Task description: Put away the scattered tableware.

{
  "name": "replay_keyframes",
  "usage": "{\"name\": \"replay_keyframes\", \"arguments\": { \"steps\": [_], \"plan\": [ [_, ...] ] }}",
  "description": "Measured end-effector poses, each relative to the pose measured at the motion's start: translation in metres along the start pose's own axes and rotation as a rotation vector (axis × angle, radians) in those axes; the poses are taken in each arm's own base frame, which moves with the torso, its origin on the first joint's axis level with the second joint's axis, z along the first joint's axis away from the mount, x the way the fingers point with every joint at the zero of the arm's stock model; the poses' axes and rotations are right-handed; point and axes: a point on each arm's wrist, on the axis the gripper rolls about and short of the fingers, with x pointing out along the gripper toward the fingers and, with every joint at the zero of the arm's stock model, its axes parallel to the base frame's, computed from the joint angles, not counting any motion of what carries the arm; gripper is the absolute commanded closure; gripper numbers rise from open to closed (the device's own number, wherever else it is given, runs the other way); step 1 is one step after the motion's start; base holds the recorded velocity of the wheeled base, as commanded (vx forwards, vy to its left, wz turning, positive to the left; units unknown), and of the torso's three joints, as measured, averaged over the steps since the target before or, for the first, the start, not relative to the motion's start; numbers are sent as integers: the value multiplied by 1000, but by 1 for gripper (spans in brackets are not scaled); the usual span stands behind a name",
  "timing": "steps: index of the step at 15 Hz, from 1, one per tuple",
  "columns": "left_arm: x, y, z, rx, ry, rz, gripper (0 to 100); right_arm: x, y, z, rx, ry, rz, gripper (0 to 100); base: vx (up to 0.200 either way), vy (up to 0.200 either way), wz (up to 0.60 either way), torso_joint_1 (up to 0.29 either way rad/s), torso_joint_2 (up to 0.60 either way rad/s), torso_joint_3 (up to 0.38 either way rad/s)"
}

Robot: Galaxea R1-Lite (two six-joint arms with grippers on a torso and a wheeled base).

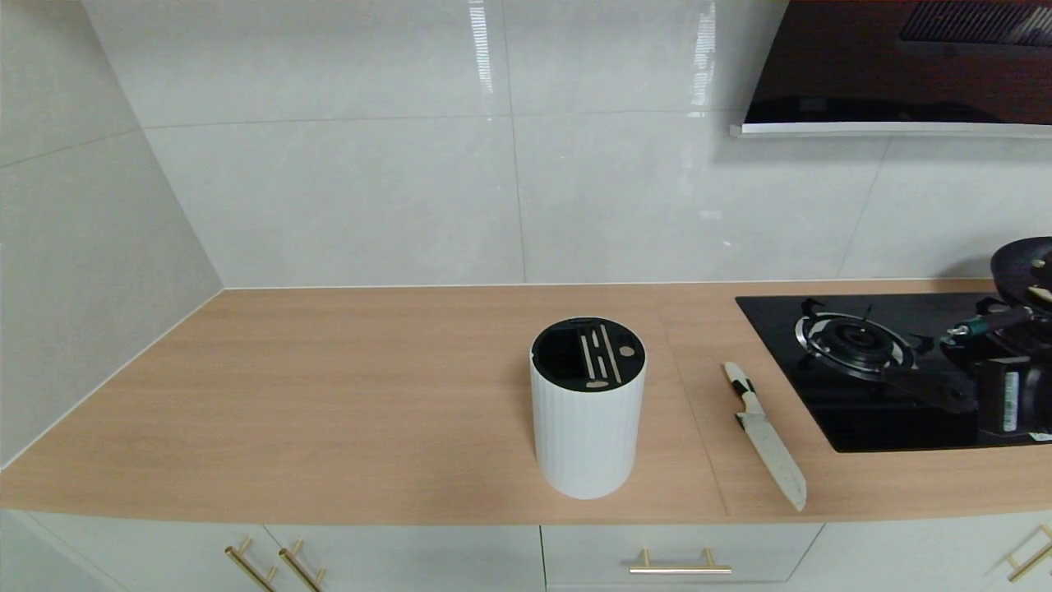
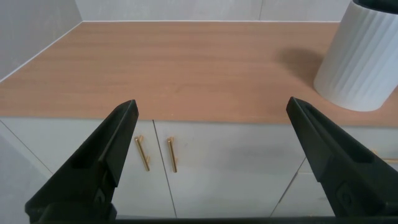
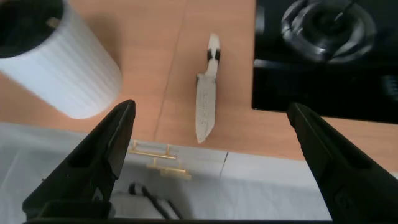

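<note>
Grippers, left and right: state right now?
Left gripper: open, holding nothing.
Right gripper: open, holding nothing.

Counting as I go: one knife [image 1: 763, 436], just the one, and one white ribbed knife block [image 1: 587, 419], its top showing several narrow slots. Next I tally one black cooktop [image 1: 871, 411] with one burner ring [image 1: 855, 339] in sight, one dark pan [image 1: 1023, 271] and one range hood [image 1: 896, 66]. Four brass cabinet handles [image 1: 679, 567] along the cupboard fronts, and my left gripper [image 2: 211, 106] plus my right gripper [image 3: 210, 107] make two, with two fingers apiece.
</note>
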Motion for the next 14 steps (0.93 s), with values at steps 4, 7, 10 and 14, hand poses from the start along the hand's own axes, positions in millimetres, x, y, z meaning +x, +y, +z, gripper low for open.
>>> {"name": "replay_keyframes", "arguments": {
  "steps": [4,7,10,14],
  "plan": [
    [0,0,0,0,0,0,0,73,5,-5,-28,149,38,0,0,0,0,0,0,0],
    [0,0,0,0,0,0,0,118,9,-15,-53,186,50,0,0,0,0,0,0,0],
    [0,0,0,0,0,0,0,155,14,-33,-68,236,57,0,0,0,0,0,0,0],
    [0,0,0,0,0,0,0,193,17,-58,-74,257,53,0,0,0,0,0,0,0]
  ]
}}
